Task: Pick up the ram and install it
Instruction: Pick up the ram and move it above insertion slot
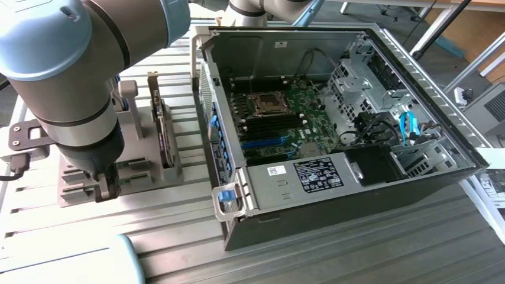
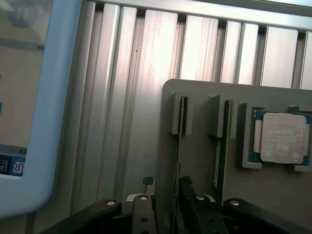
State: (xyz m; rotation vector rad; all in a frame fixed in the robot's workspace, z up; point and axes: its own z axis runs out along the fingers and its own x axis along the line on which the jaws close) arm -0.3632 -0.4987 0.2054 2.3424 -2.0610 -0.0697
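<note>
The ram (image 2: 182,122) is a thin green stick standing on edge in a slot of the grey holder (image 2: 204,92). A second stick like it (image 2: 223,141) stands in the neighbouring slot. My gripper (image 2: 166,187) is down over the first stick, with one dark finger (image 2: 187,195) against its side. The other finger (image 2: 145,207) is still a gap away, so the gripper is open around the stick. In the exterior view the gripper (image 1: 106,186) reaches down into the holder (image 1: 150,171) at the exterior view's left, beside the open computer case (image 1: 236,195).
A silver processor chip (image 2: 280,137) lies in a pocket of the holder. An expansion card (image 1: 162,127) stands upright in the holder. The motherboard (image 1: 288,115) with its dark memory slots (image 1: 268,123) lies inside the case. A white, blue-edged device (image 1: 118,260) lies on the ribbed metal table (image 1: 355,254).
</note>
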